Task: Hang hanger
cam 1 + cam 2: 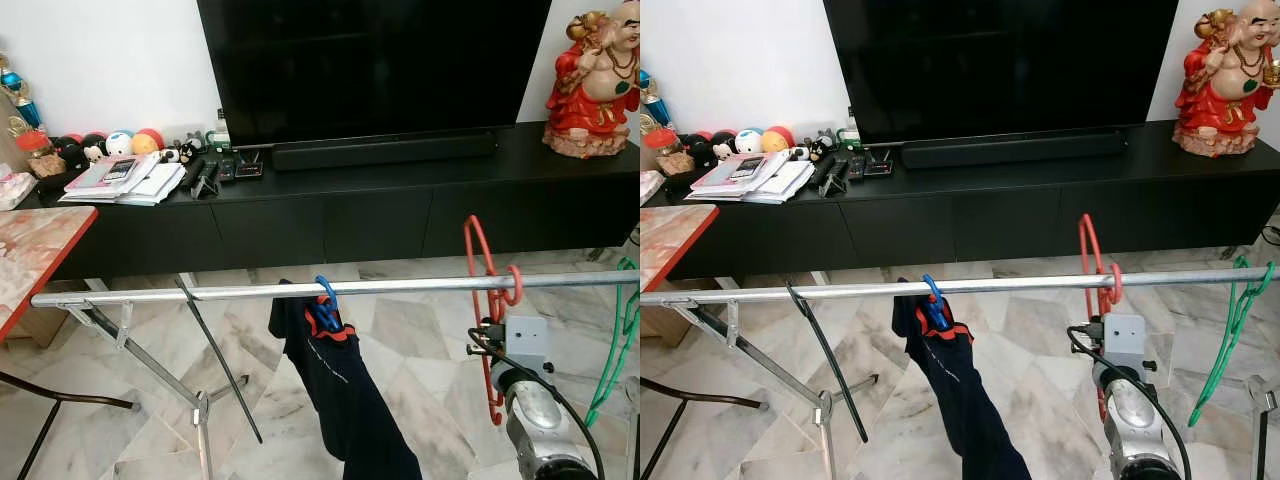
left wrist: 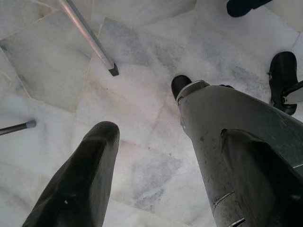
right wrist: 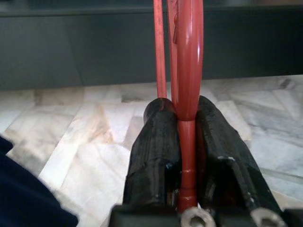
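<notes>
**Red hanger is sitting on the rail, my right claw is holding it**

I am standing in front of a metal drying rail point(image 1: 300, 290) that is running across my view. My right claw point(image 3: 187, 118) is closed tightly on the red hanger point(image 1: 480, 300); its two black fingers point(image 3: 156, 151) are pressing the red plastic bar between them. The hook of this hanger is lying over the rail, and the body of the hanger is standing partly above the rail and partly below it, just in front of my silver right arm point(image 1: 535, 420).

My left claw point(image 2: 142, 156) is hanging low, pointing to the marble floor point(image 2: 57, 61), and its fingers are standing wide apart with nothing between them.

On the same rail, to the left of the red hanger, a blue hanger point(image 1: 325, 300) is carrying a dark navy garment point(image 1: 345, 390) that is hanging down toward the floor. At the right end of the rail a green hanger point(image 1: 1230, 330) is hanging. A thin black rod point(image 1: 215, 355) is leaning down from the rail.

Behind the rail a long black TV cabinet point(image 1: 400, 200) is standing, with a big dark television point(image 1: 370, 60), a red and gold laughing Buddha statue point(image 1: 592, 80), some papers point(image 1: 125, 180) and small round toys point(image 1: 110, 143) on it.
</notes>
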